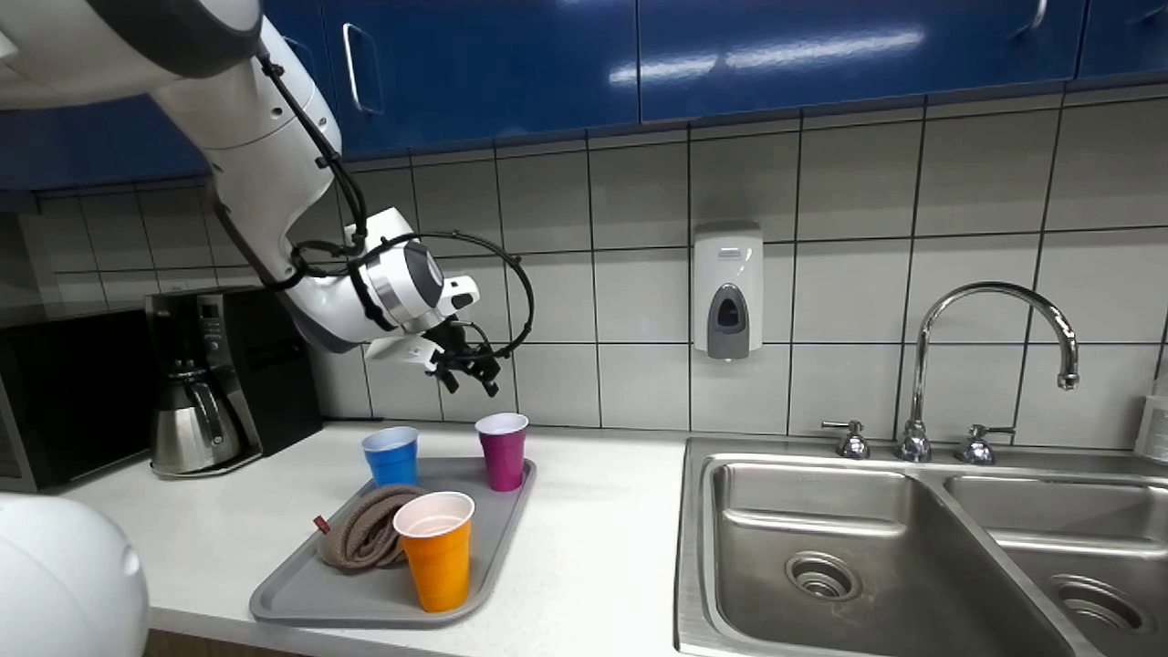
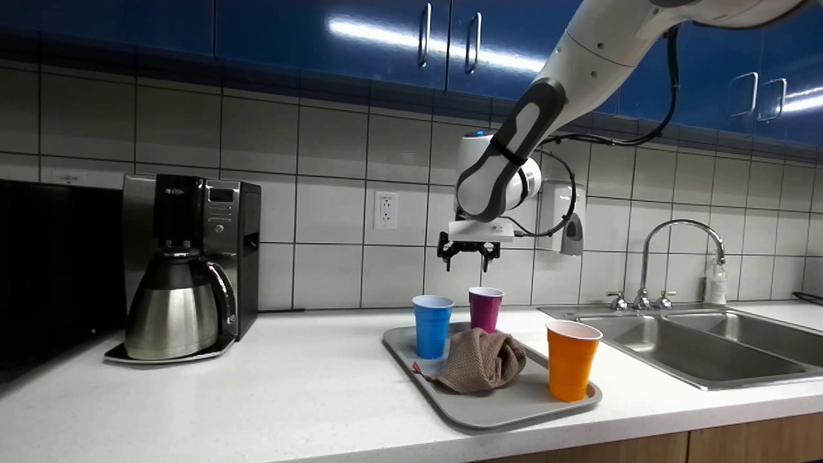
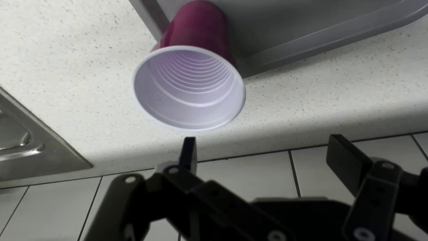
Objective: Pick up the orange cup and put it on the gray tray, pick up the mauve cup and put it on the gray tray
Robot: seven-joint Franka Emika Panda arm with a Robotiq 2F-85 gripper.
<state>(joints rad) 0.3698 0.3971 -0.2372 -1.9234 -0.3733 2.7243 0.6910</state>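
Observation:
The orange cup stands upright on the front corner of the gray tray, in both exterior views (image 1: 438, 557) (image 2: 571, 363). It is out of the wrist view. The mauve cup (image 1: 505, 461) (image 2: 485, 312) stands upright at the tray's back corner, by the rim; the wrist view looks into its pale inside (image 3: 190, 87). The gray tray (image 1: 356, 598) (image 2: 505, 411) (image 3: 284, 26) lies flat on the counter. My gripper (image 1: 472, 381) (image 2: 467, 265) (image 3: 262, 142) is open and empty, pointing down above the mauve cup, apart from it. In the wrist view its fingers lie on the wall side of the cup's rim.
On the tray are a short blue cup (image 1: 392, 459) (image 2: 432, 328) and a crumpled brown cloth (image 1: 370, 529) (image 2: 482, 363). A coffee maker (image 1: 224, 374) (image 2: 193, 270) and steel sink (image 1: 693, 547) (image 2: 643, 347) flank it. The tiled wall (image 1: 557, 383) and blue cabinets (image 1: 493, 64) are behind and above.

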